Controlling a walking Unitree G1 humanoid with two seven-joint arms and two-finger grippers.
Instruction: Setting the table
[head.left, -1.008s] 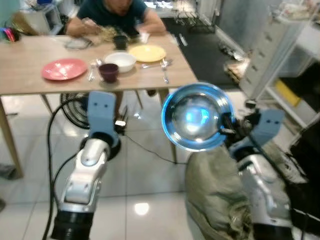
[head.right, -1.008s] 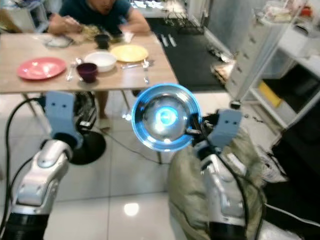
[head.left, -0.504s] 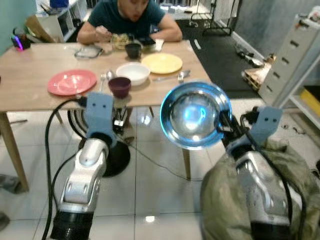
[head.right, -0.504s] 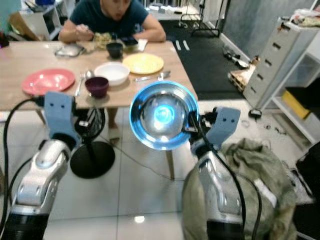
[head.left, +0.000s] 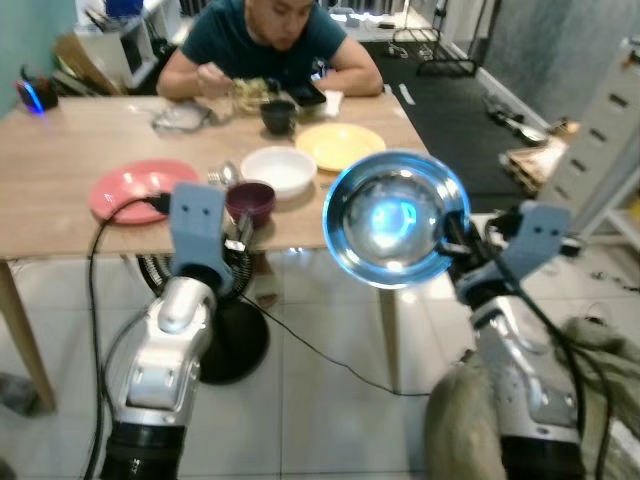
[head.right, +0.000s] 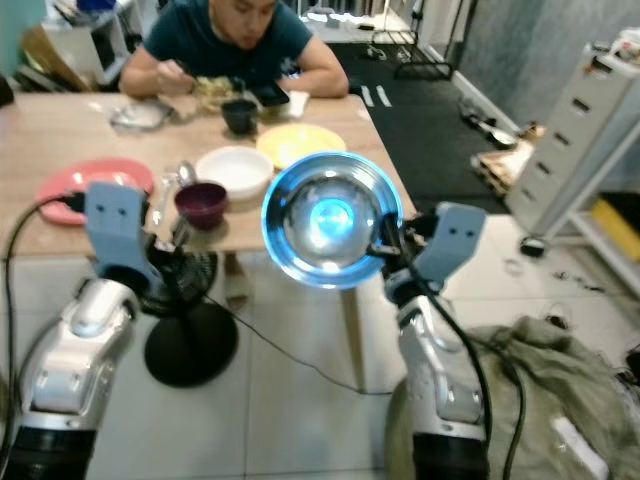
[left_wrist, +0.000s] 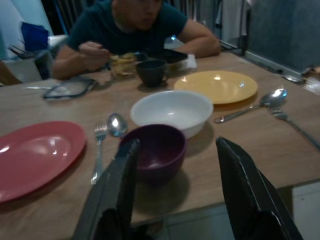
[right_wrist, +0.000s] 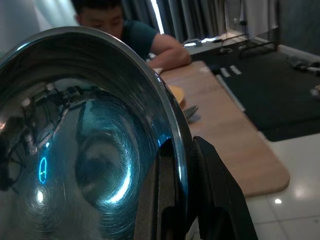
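the right end effector is clamped on the rim of a steel bowl, one finger inside the rim and one outside, holding it tilted up on edge with the hollow facing the head camera, off the near edge of the counter and above the floor. compared with a second ago the counter fills more of the head views and its near edge sits closer under the arms, while the crumpled green cloth on the floor has slid down and to the right; the whole scene has shifted together, so this is judged to be the robot walking up to the counter, not the dishes moving. the bowl keeps the same place against the right arm, so the grasp has held through the approach. the left end effector hangs with its fingers spread and nothing between them, just short of the counter edge, looking at a purple bowl, a white bowl, a pink plate, a yellow plate and loose cutlery. a person is seated eating at the far side. judgement: carrying phase near its end; placing the bowl not yet begun, and free counter appears to lie by the yellow plate.
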